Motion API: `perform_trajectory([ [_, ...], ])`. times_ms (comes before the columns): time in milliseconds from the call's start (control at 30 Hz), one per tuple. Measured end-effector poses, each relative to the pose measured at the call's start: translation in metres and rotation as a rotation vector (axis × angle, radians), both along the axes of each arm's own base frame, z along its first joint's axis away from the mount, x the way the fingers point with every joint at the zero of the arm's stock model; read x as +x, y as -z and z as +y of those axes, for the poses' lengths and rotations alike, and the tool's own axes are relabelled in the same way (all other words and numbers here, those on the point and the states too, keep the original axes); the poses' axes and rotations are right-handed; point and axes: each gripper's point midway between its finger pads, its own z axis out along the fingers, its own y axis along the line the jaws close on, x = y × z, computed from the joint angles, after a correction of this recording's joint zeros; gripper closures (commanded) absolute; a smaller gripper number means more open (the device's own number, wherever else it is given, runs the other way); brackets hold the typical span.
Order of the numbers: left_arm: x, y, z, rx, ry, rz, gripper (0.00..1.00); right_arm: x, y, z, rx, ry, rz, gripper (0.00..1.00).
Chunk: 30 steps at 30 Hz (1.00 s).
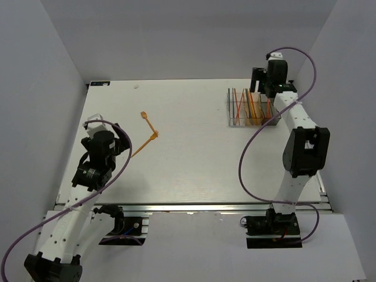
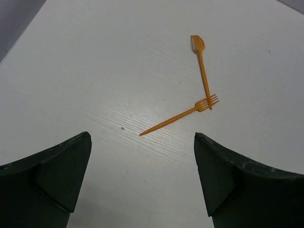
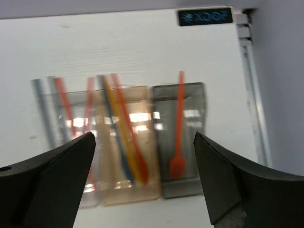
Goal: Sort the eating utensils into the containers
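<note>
Two orange forks point(image 2: 207, 103) unsorted near left edge of table point(image 1: 194, 170), one's handle touching the other's head. Other utensils point(image 3: 128, 142) already in containers point(image 1: 228, 108) at far right corner. Right gripper point(image 3: 144, 135) released, empty, above bins. Left gripper point(image 2: 141, 135) spread wide, empty, near forks.

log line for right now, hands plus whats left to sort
left hand: open, facing two orange forks on table | right hand: open, empty, above bins | grey bin: one red spoon
</note>
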Motion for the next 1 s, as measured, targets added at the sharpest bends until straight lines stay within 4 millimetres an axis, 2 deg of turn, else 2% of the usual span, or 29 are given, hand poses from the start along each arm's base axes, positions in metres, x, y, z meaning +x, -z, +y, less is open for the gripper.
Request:
perform_trajectory([
  [67,0.005,0.007,-0.002,0.007,0.002,0.031,0.02,-0.022,-0.021,0.041,0.021,-0.051,-0.037,0.11],
  [133,0.015,0.017,-0.008,0.015,0.022,0.092,0.02,-0.05,-0.033,0.087,0.074,-0.139,-0.068,0.11],
  [200,0.031,0.021,-0.02,0.018,0.069,0.157,0.02,-0.084,-0.033,0.133,0.171,-0.27,-0.061,0.11],
  [267,0.054,0.025,-0.035,0.025,0.123,0.218,0.02,-0.118,-0.026,0.156,0.282,-0.36,-0.03,0.11],
  [400,0.102,0.054,-0.059,0.017,0.208,0.326,0.05,-0.175,0.001,0.171,0.448,-0.431,0.065,0.11],
  [433,0.112,0.074,-0.061,0.01,0.222,0.379,0.05,-0.187,0.006,0.175,0.466,-0.448,0.079,0.11],
  [533,0.117,0.124,-0.062,-0.001,0.27,0.511,0.07,-0.227,0.013,0.188,0.514,-0.514,0.115,0.11],
  [600,0.115,0.151,-0.063,-0.002,0.308,0.587,0.08,-0.246,0.01,0.194,0.535,-0.555,0.116,0.11],
  [667,0.113,0.168,-0.067,-0.002,0.354,0.642,0.12,-0.256,0.003,0.194,0.548,-0.582,0.096,0.11],
  [767,0.116,0.182,-0.073,0.004,0.411,0.677,0.18,-0.265,-0.004,0.195,0.561,-0.609,0.074,0.11],
  [867,0.119,0.191,-0.076,0.01,0.438,0.688,0.32,-0.27,-0.008,0.196,0.567,-0.625,0.064,0.11],
  [900,0.119,0.194,-0.076,0.01,0.443,0.691,0.42,-0.271,-0.009,0.196,0.57,-0.63,0.063,0.11],
  [1000,0.118,0.202,-0.078,0.018,0.448,0.707,0.43,-0.273,-0.013,0.196,0.573,-0.64,0.051,0.11],
])
